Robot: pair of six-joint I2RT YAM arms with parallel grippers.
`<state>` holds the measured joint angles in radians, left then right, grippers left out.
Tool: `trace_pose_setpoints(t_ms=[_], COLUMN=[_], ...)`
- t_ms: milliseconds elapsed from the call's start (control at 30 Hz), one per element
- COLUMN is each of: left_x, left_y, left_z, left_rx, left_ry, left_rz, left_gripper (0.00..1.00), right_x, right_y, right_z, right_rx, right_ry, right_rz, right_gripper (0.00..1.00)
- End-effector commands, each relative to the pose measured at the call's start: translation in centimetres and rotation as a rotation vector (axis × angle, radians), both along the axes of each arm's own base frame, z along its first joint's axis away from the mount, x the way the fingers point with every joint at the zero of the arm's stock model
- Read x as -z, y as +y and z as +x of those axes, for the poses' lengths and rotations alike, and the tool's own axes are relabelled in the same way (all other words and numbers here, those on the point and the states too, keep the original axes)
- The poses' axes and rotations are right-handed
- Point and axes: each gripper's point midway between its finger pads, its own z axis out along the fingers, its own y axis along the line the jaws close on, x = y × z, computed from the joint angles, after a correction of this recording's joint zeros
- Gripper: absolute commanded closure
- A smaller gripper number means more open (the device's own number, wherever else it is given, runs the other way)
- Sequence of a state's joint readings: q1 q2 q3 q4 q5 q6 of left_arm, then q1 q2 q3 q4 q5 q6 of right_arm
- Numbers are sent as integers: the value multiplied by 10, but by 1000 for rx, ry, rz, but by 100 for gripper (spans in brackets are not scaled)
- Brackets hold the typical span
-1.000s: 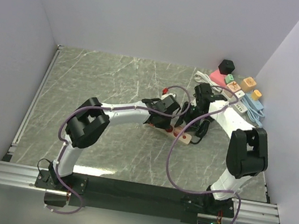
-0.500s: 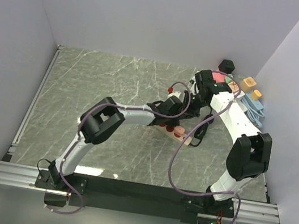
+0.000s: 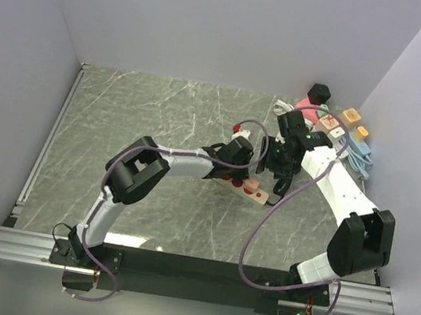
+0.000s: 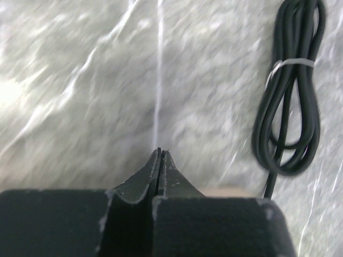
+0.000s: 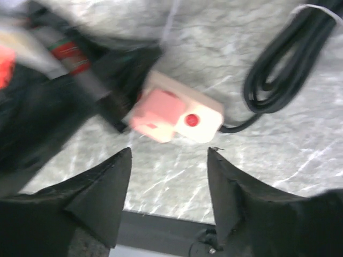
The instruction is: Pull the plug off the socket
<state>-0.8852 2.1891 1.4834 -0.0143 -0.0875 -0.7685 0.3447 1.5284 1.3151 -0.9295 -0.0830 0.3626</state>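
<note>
The socket (image 5: pixel 202 119) is a cream strip with a red button, and a pink plug (image 5: pixel 156 113) sits on it. Seen from above, the socket (image 3: pixel 258 192) lies mid-table with its coiled black cable (image 3: pixel 285 183) beside it. My right gripper (image 5: pixel 169 152) hangs open well above and behind the plug, with nothing between its fingers; from above, my right gripper (image 3: pixel 279 172) is over the strip's right part. My left gripper (image 4: pixel 159 151) is shut and empty, and from above it (image 3: pixel 237 176) rests at the strip's left end. Only a sliver of the socket (image 4: pixel 225 191) shows under it.
The black cable coil (image 4: pixel 292 91) lies on the marble just right of the strip. Coloured blocks stand in the back right corner: a black cube (image 3: pixel 319 92), a pink block (image 3: pixel 306 107) and an orange block (image 3: pixel 351 116). A light blue cable (image 3: pixel 361 155) lies by the right wall.
My right gripper rose and shifted slightly sideways near the socket, and its jaws have opened. The left arm shifted slightly and stays at the strip's left end.
</note>
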Motion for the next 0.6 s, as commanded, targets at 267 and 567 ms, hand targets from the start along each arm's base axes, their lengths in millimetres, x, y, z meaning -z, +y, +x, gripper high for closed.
trace_pose_setpoints(t_ms=[267,567], left_x=[-98,-78], left_y=[54,89], left_z=[1,-78], left_rx=[-64,-55], left_ry=[20,174], left_rz=[100,85], left_gripper=[99,99], right_x=[36,101], right_y=[-24,-23], right_z=[22,26], right_rx=[204,213], right_ry=[-77,50], right_rz=[-72,-96], right_gripper=[47,100])
